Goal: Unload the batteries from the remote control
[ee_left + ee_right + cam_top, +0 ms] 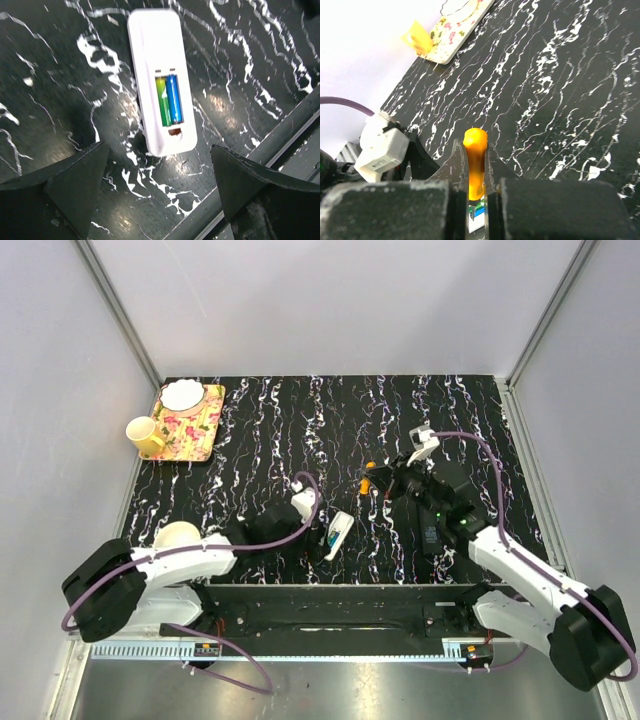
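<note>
Hovering, my left pincer (pixel 159 149) gapes wide over the white remote (pixel 150 60) near the front edge of the table (pixel 260 440), green and blue batteries (pixel 168 100) inside; my right pincer (pixel 475 156) pinches an orange screwdriver (pixel 475 141).

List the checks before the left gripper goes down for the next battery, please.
1. Compartment of the remote uncovered: ok.
2. The green battery and blue battery lie in it, side by side: ok.
3. The left gripper is open: ok.
4. It is lined up over the remote: ok.
5. The right gripper is free: not ok, shut on the orange screwdriver.
6. Batteries loose enough to lift: cannot tell.
</note>
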You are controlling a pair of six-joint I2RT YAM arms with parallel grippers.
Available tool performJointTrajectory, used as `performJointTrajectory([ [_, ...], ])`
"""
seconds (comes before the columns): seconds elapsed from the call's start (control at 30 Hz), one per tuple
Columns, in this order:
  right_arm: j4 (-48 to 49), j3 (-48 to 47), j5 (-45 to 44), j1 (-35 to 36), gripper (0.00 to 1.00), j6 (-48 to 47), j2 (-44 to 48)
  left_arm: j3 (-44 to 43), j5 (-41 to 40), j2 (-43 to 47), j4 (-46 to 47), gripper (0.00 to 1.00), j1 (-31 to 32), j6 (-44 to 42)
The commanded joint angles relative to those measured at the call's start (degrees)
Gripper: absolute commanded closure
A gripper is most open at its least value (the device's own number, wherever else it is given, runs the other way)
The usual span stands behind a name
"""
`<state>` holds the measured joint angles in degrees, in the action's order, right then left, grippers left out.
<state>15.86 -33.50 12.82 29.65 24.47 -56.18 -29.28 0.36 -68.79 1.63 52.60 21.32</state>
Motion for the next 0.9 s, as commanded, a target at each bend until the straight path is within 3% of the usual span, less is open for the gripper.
performJointTrajectory([
  [0.0,10.7,1.2,1.5,3.0,1.0,1.3,-3.4,3.4,1.0,-1.4,8.5,0.11,2.1,4.0],
  [0.23,17.4,2.9,-8.2,9.5,1.0,-0.2,-6.2,-2.4,-0.3,-8.6,3.2,0.13,4.2,2.9],
  [0.53,19.6,5.2,-9.6,9.7,1.0,-0.7,-5.6,-5.5,-9.9,-14.3,-3.7,0.18,6.2,2.9],
  [0.87,19.2,6.3,-10.2,9.7,1.0,-1.0,-5.3,-5.6,-17.6,-14.1,-7.6,0.42,6.1,1.3],
])
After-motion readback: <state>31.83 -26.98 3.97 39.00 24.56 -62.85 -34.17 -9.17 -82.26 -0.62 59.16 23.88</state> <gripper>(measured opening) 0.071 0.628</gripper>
